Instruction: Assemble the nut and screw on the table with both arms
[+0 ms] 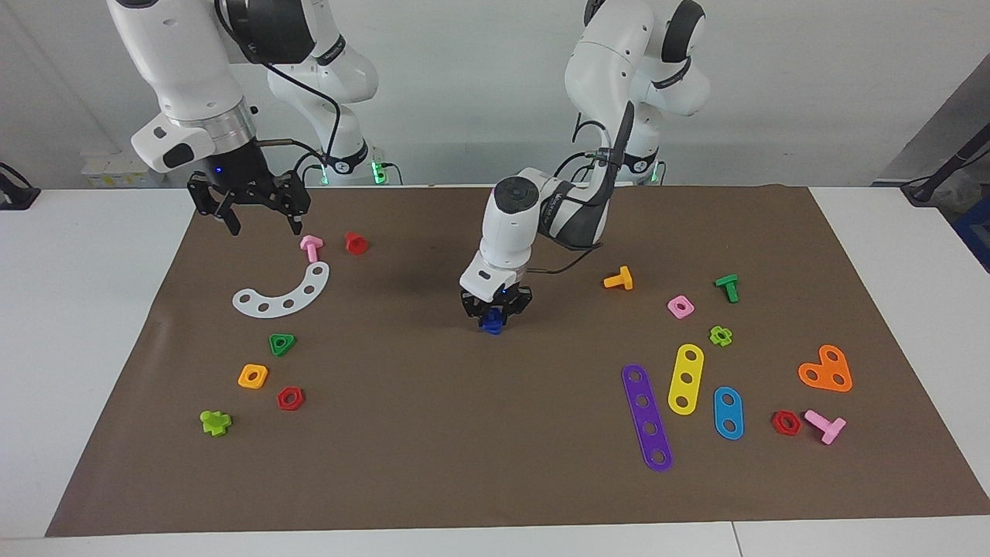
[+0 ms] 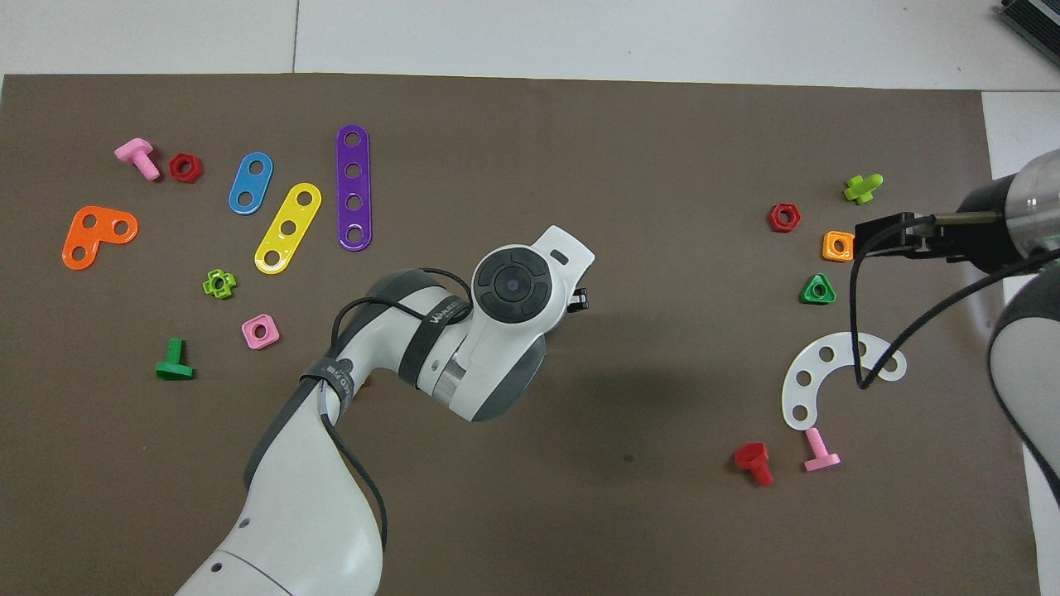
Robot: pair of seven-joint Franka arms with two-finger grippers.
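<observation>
From my station the only lettering I can find is on the left arm's dark strap [image 2: 436, 329], seen from overhead: white capitals wrapped round the forearm, which look like "WANLED", though I cannot be sure of every letter. A second strap [image 2: 331, 377] lower on that arm carries small white print that I cannot make out. Nothing else carries writing I can read.

robot lab | 2 arms [image 1: 193, 70] | matted table [image 1: 433, 433] w/ toy parts
</observation>
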